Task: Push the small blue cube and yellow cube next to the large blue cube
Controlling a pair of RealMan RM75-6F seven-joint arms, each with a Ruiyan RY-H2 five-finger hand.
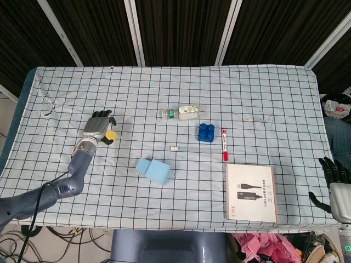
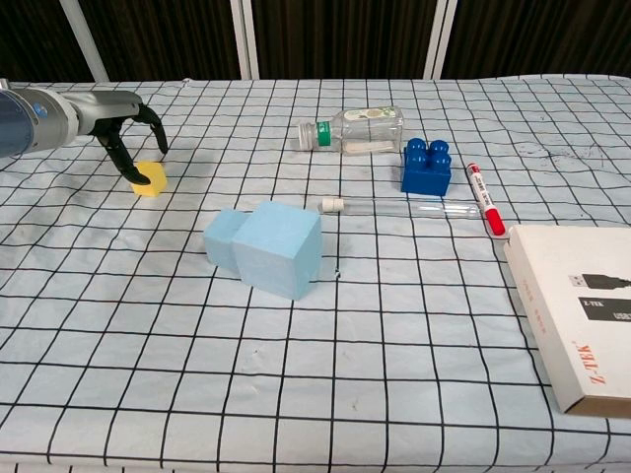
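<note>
The yellow cube (image 1: 111,135) (image 2: 150,178) lies on the checked cloth at the left. My left hand (image 1: 97,126) (image 2: 120,120) is at its far-left side, with its thumb at the cube's near side, its open fingers beyond the far side and holding nothing. The small blue cube (image 1: 143,165) (image 2: 221,239) sits against the left side of the large blue cube (image 1: 159,172) (image 2: 279,248), nearer the middle. My right hand (image 1: 334,182) hangs off the table's front right corner with its fingers apart, seen only in the head view.
A clear bottle (image 2: 353,130) lies on its side at the back. A dark blue toy brick (image 2: 426,166), a glass tube (image 2: 394,207) and a red marker (image 2: 485,198) lie to the right of the cubes. A white box (image 2: 582,305) sits at the front right.
</note>
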